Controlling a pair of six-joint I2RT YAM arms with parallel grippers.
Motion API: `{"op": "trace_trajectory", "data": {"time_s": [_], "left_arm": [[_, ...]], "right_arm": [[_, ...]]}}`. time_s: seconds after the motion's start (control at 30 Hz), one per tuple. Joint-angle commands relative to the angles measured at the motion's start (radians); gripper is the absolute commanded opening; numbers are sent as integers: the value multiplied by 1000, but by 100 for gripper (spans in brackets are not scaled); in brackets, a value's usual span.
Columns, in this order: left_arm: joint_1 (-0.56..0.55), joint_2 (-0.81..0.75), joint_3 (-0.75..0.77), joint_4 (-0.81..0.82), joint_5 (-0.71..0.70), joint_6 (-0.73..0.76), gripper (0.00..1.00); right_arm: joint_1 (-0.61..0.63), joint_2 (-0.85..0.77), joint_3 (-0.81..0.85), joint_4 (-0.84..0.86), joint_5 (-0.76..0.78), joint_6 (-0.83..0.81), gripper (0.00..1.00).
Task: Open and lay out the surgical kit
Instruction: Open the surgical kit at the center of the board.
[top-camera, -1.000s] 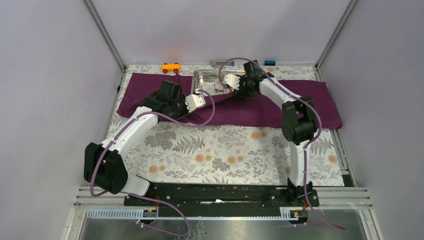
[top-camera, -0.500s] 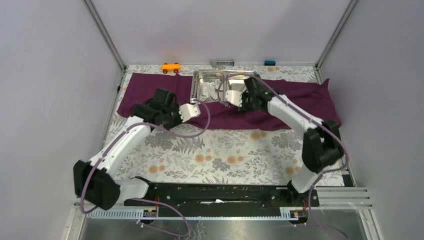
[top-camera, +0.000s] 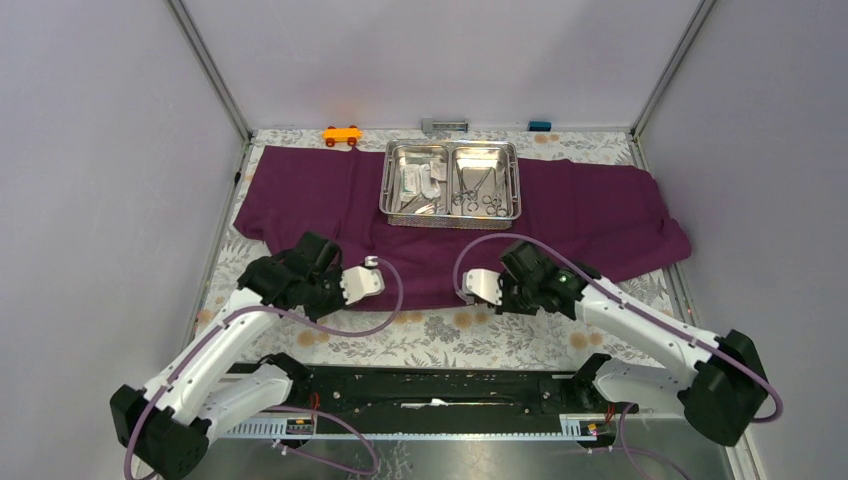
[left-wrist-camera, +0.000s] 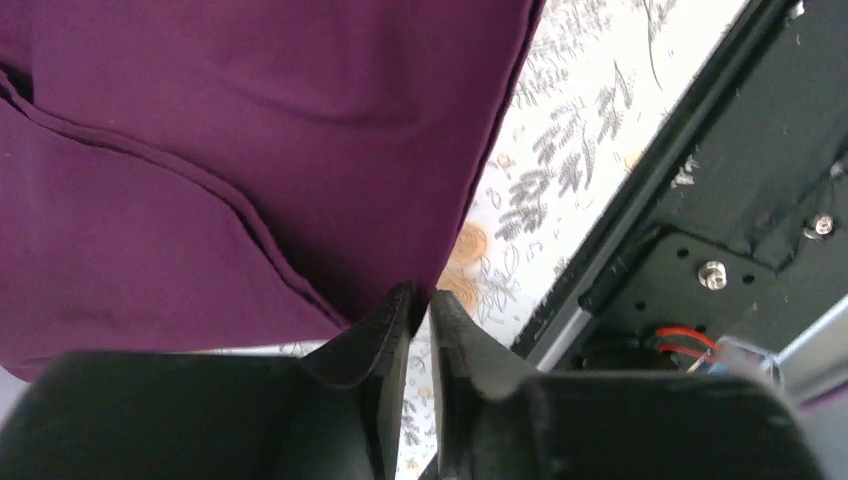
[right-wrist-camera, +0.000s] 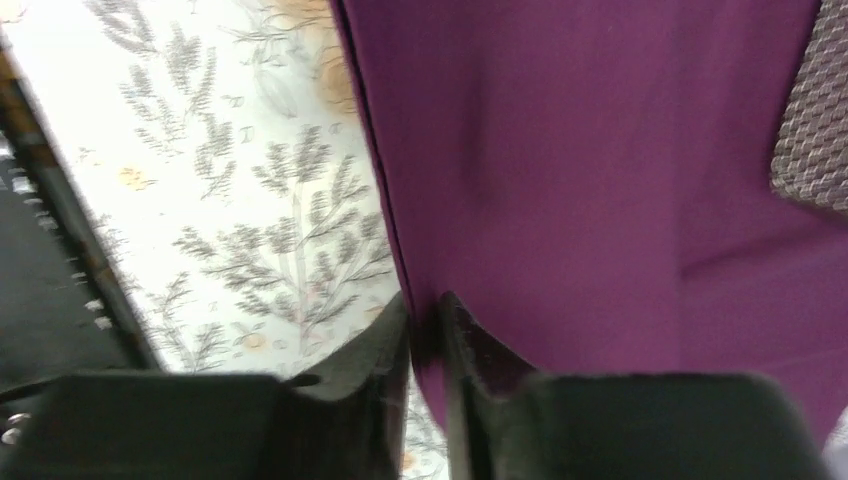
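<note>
The dark purple cloth wrap (top-camera: 590, 215) lies spread across the far half of the table. The shiny two-compartment steel tray (top-camera: 450, 212) stands uncovered on it at the back middle. White sealed packets (top-camera: 421, 178) lie in its left compartment, and ring-handled forceps (top-camera: 484, 200) with other thin steel tools in its right one. I cannot pick out the tweezers. My left gripper (top-camera: 325, 298) is shut on the cloth's near edge (left-wrist-camera: 470, 215). My right gripper (top-camera: 512, 300) is shut on the same edge (right-wrist-camera: 385, 215) further right. The tray's mesh wall (right-wrist-camera: 812, 150) shows in the right wrist view.
A small orange toy car (top-camera: 342, 134), a grey block (top-camera: 445, 125) and a small blue piece (top-camera: 540, 125) sit along the back wall. The black base rail (top-camera: 430, 385) runs along the near edge. Metal posts and grey walls close in both sides.
Both grippers have moved from beside the tray toward the near edge, drawing the cloth's flap with them. The tray, partly hidden before, now lies fully uncovered.
</note>
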Motion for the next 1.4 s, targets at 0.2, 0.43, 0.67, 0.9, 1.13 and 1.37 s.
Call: {"op": "trace_trajectory", "data": {"time_s": [0.2, 0.43, 0.67, 0.9, 1.13, 1.37], "left_arm": [[6, -65, 103, -223, -58, -50, 68], [9, 18, 93, 183, -288, -151, 99], [189, 368, 190, 472, -334, -344, 93], [336, 642, 280, 517, -232, -416, 81], [354, 742, 304, 548, -176, -453, 79], [366, 771, 292, 591, -216, -467, 75]], "right_arm": [[-5, -128, 9, -92, -217, 73, 79], [-5, -121, -9, 100, -72, 159, 86], [-18, -68, -8, 210, 8, 219, 85], [-92, -73, -41, 238, -7, 234, 85], [-111, -78, -58, 242, -16, 245, 85], [-120, -73, -64, 243, -21, 250, 85]]}}
